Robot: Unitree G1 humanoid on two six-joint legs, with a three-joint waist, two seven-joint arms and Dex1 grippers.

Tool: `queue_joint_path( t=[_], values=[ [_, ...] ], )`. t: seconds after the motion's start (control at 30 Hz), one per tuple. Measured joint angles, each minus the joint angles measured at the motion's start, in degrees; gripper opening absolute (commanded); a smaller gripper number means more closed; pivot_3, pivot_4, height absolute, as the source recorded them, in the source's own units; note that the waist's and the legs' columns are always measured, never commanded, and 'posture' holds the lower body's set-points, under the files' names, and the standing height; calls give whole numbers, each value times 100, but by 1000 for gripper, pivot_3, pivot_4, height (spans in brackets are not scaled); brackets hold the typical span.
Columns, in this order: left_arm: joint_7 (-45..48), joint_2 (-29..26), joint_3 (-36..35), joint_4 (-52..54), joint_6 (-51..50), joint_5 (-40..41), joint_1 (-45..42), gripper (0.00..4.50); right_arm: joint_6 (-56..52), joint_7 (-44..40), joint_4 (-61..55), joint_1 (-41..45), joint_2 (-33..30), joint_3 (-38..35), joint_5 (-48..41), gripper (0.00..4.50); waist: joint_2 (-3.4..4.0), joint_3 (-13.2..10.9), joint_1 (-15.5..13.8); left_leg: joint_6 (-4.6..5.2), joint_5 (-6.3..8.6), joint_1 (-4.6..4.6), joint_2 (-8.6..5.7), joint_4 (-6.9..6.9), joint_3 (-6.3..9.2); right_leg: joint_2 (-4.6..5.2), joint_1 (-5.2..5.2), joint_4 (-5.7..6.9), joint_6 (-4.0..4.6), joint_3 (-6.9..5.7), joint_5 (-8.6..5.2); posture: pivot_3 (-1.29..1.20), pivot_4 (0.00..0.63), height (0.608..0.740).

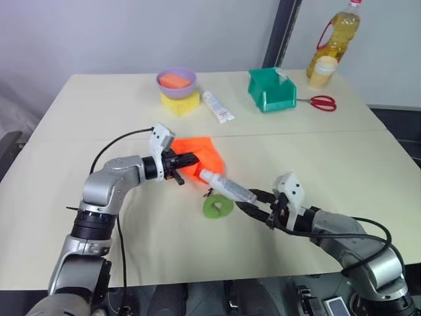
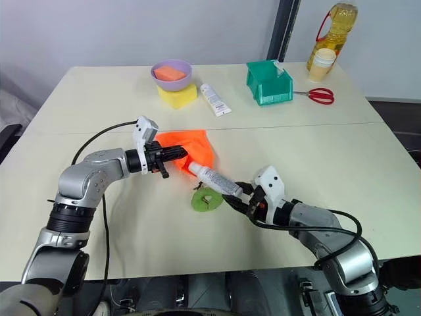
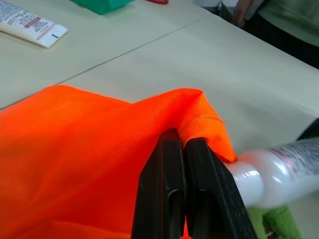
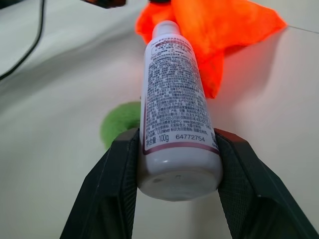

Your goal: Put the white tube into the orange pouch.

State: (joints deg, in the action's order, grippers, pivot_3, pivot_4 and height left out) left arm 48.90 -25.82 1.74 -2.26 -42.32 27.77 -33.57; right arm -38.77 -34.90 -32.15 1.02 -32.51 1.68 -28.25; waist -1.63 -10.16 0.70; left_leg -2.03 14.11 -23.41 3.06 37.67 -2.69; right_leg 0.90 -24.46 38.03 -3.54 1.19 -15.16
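Right wrist view: we see right gripper (image 4: pixel 177 164) jaws pinching white tube (image 4: pixel 174 99) at its base, cap at orange pouch (image 1: pixel 200 155) edge. Left gripper (image 3: pixel 187 164) jaws pressed together on pouch fabric, above surface (image 1: pixel 329 151).

The white tube (image 4: pixel 175 104) is covered with fine grey print; the orange pouch (image 1: pixel 201 153) is coloured neon orange, its disc (image 1: pixel 218 206) green.

You have two white tubes here: the slim white tube (image 1: pixel 227 186) and a wider crimped tube (image 1: pixel 218 106). There is one orange pouch (image 1: pixel 204 153), one green disc (image 1: pixel 218 206), one purple bowl (image 1: pixel 176 81), one yellow sponge (image 1: pixel 180 103), one green bin (image 1: pixel 271 89), one pair of red scissors (image 1: pixel 321 102), one oil bottle (image 1: pixel 335 36) and one small jar (image 1: pixel 322 72).
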Motion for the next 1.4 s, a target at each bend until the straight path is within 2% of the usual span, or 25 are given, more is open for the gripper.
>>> queue_joint_path(
  t=[0.17, 0.5, 0.8, 0.93, 1.07, 1.4],
  values=[
    [157, -101, 217, 282, -82, 0, 132, 0, 42, 298, 221, 281, 299, 127, 256, 2142, 0, 0, 12, 0, 0, 0, 1, -2, 0, -1, -1, 0, 0, 1, 0, 0, 150, 731],
    [69, -88, 462, 614, -219, -9, 242, 0, 30, 567, 268, 735, 961, 953, 572, 2142, 0, 0, 6, 0, 0, -1, 1, -2, -1, 0, -2, 0, 0, 1, 0, 0, 150, 731],
    [118, -196, 454, 869, -364, 41, 253, 0, 34, 998, 744, 1174, 1541, 1051, 821, 2142, 0, 0, 6, 0, 0, -1, 1, -3, -1, 0, -2, 0, 0, 1, 0, 0, 150, 731],
    [126, -249, 446, 862, -362, 39, 289, 0, 16, 985, 743, 1144, 1482, 1030, 834, 2142, 0, 0, 3, 0, 0, -1, 1, -3, -2, 2, -2, 0, 0, 1, 0, 0, 150, 731],
    [190, -380, 408, 745, -353, 38, 287, 0, -325, 823, 709, 745, 1105, 971, 704, 2142, 0, 0, 2, 0, 0, -2, 0, -3, -2, 2, -2, -1, 1, 1, -1, 0, 150, 731],
    [277, -420, 408, 694, -360, 42, 280, 0, -733, 862, 704, 803, 1203, 829, 478, 2142, 0, 0, 19, 0, 0, 1, 3, -4, -2, -1, -3, -1, 2, 3, -1, 0, 150, 731]
  ],
)
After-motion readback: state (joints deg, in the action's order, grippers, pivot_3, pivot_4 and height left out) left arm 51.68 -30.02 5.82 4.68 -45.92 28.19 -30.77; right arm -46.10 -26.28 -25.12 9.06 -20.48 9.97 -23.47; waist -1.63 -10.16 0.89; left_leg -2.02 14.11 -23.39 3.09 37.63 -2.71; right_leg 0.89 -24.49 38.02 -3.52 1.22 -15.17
